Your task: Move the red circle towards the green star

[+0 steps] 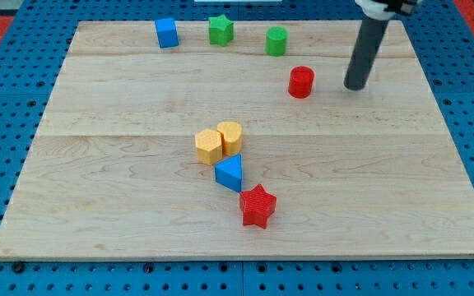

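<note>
The red circle (pixel 301 82) stands on the wooden board in the upper right part of the view. The green star (pixel 220 30) stands near the board's top edge, up and to the left of the red circle. A green circle (pixel 276 40) stands between them, just above and left of the red circle. My tip (pixel 355 85) is on the board to the right of the red circle, apart from it by a small gap.
A blue cube (pixel 167 33) stands left of the green star. Mid-board are an orange hexagon (pixel 209 147), an orange rounded block (pixel 230 136), a blue triangle (pixel 230 173) and a red star (pixel 258 205). The wooden board (pixel 97 164) lies on a blue pegboard.
</note>
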